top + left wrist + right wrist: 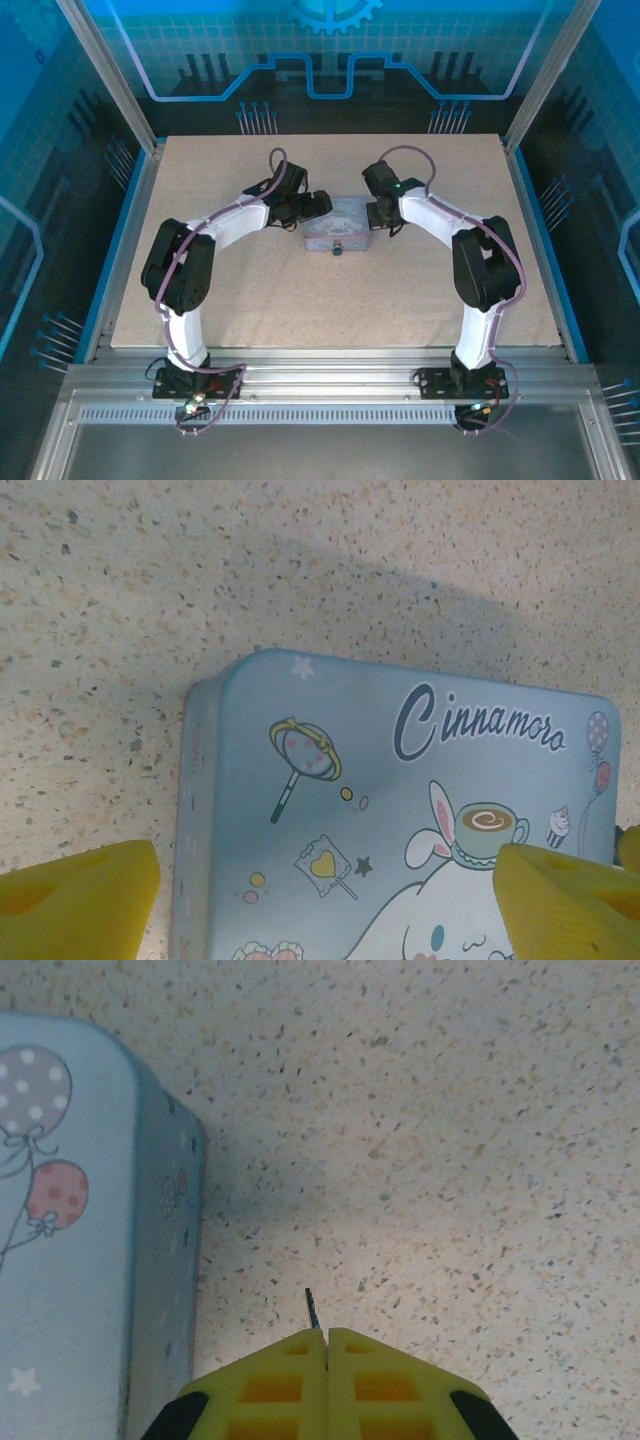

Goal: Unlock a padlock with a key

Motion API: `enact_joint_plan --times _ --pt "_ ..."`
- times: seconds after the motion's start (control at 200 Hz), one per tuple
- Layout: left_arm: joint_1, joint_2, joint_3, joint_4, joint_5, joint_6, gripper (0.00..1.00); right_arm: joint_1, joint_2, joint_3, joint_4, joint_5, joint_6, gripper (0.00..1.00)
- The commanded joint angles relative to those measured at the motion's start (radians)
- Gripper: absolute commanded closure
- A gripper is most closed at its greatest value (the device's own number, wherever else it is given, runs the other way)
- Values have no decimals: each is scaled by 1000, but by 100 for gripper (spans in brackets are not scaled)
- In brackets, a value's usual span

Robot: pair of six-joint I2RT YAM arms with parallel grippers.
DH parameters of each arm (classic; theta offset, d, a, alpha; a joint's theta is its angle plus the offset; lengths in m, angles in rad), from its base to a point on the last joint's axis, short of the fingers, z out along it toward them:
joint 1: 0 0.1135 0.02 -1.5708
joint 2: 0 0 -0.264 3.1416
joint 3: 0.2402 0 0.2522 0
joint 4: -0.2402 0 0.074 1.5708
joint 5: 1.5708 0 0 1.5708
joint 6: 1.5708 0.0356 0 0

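Speckled table (450, 1110), right pincer (327, 1333) clenched on thin dark key (311, 1308), left pincer (322, 868) released

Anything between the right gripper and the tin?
No. In the right wrist view, only bare speckled table separates the right gripper, shut on the key, from the tin.

I've got a speckled beige table (420, 290) across the middle of the top view, with thin blue trim (120, 250) on its 9 and 3 o'clock edges. At 12 o'clock the back wall (200, 40) is a glowing blue panel with a grid and circuit-line print, and a gear emblem (335, 12) at top centre. There are darker blue side panels (40, 200) at 9 and 3. Aluminium posts (105, 75) slant in at 11 and 1. At 6 o'clock I see aluminium rails (330, 375) and a slotted strip (300, 412). Light is even, shadows soft.
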Motion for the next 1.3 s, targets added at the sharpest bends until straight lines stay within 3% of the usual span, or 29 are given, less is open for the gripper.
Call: enact_joint_plan --times 0.0,0.505,0.831,1.071,1.291 --pt "8 14 31 -7 44 18 13 22 14 18 -31 -16 -9 100" --pt "8 -10 -16 41 105 21 14 108 -138 -157 5 -48 23 100" --pt "26 -219 -167 59 40 46 11 33 -240 -151 -51 0 13 100" --pt "2 -459 -493 318 101 -27 1 -24 -207 -60 -43 -19 -6 100" --pt "-119 -520 -677 530 106 21 1 -41 -94 28 -33 -14 -2 100"
